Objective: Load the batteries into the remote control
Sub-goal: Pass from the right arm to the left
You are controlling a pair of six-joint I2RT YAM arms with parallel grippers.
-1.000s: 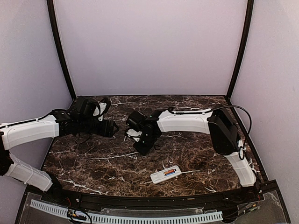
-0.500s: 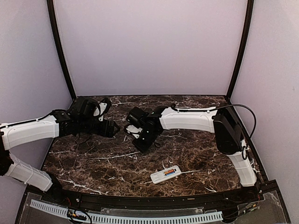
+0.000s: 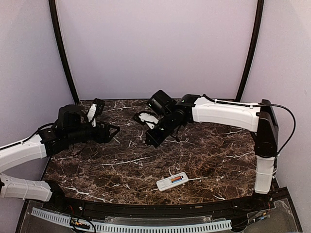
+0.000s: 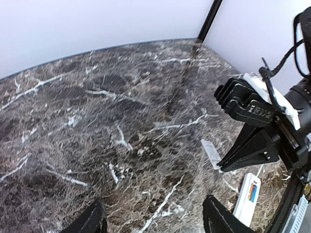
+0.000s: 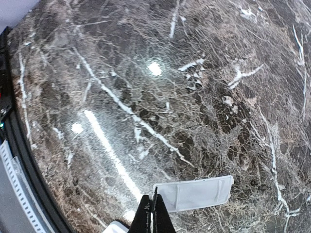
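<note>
Top external: R hand point(image 3: 151, 140) higher up

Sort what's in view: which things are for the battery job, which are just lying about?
For the job: remote control, back up; batteries, sitting in its compartment; white flat panel, held in my right gripper, perhaps the remote's cover.
Lying about: white slotted strip along the near edge.

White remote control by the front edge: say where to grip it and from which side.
Probably grip the white rectangular plastic remote control across its long edges, at the plain white half, coming down from above. It lies flat and slanted on the dark marble table, and its other half shows orange and blue batteries.
</note>
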